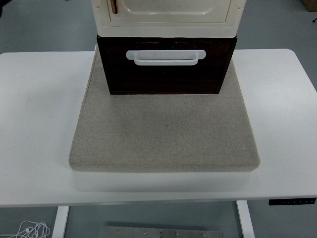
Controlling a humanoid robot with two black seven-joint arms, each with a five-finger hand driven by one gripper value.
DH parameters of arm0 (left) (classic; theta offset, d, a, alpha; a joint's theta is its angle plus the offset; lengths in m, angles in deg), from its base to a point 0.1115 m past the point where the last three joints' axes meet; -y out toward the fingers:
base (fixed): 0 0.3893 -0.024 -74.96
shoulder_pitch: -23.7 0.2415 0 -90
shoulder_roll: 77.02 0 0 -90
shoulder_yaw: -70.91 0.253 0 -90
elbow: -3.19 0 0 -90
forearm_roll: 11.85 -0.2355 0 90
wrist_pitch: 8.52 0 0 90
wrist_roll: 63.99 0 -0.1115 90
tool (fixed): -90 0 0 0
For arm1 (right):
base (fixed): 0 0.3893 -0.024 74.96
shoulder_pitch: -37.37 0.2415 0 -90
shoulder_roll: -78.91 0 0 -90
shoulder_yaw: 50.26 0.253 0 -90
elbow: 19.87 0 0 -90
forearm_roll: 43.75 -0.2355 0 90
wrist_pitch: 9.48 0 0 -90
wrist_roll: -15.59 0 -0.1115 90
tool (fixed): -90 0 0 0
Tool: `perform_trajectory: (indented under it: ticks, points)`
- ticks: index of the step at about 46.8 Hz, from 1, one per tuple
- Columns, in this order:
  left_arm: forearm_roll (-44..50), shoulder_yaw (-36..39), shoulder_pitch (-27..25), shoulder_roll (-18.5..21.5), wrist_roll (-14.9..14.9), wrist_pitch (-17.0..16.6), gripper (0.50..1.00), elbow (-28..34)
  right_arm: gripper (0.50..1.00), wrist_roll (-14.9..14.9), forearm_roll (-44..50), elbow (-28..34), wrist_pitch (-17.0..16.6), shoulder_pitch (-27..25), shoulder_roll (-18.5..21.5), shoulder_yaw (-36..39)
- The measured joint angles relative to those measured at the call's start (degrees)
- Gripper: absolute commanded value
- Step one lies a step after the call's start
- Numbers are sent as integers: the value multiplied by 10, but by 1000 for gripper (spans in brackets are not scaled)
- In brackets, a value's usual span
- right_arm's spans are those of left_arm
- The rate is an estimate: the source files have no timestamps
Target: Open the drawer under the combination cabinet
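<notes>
No hands in view, left or right, so I can't tell how the fingers sit. Nothing is reaching for the drawer yet.

Nearest: white table, bare at its front edge. On it, a grey felt mat covering most of the middle. At the mat's far end sits the dark brown drawer, front face closed flush as far as I can tell, with a white bar handle across its upper half. Cream cabinet stacked directly on top, with its top out of frame.

Risks, as I judge them:
- Stack looks unanchored. A pull on the handle could drag the whole unit forward over the mat instead of sliding the drawer out.
- Handle sits high on the drawer face, so a hard tug may tip the cabinet toward the near edge.
- Gap behind the handle looks slim; fingers may hook only partway and slip off.
- One-handed pull with nothing bracing the top makes the first two more likely.
</notes>
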Motion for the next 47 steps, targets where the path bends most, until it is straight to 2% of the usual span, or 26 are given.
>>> perform_trajectory:
  ticks: [8,12,16,24,31,47]
  points:
    - [-40,66,2,-13,-26,-1,1000,31,926,0,0,0,0,0,0,0]
    - [-53,89,3,-15,-54,-1,1000,41,928,0,0,0,0,0,0,0]
    - [-58,101,3,-23,-90,-1,1000,44,926,0,0,0,0,0,0,0]
    - [-67,104,-1,-30,-192,-8,1000,44,928,0,0,0,0,0,0,0]
    - [-80,109,-3,-31,-251,-9,1000,42,928,0,0,0,0,0,0,0]
    - [-83,141,-9,-37,-309,-32,1000,28,928,0,0,0,0,0,0,0]
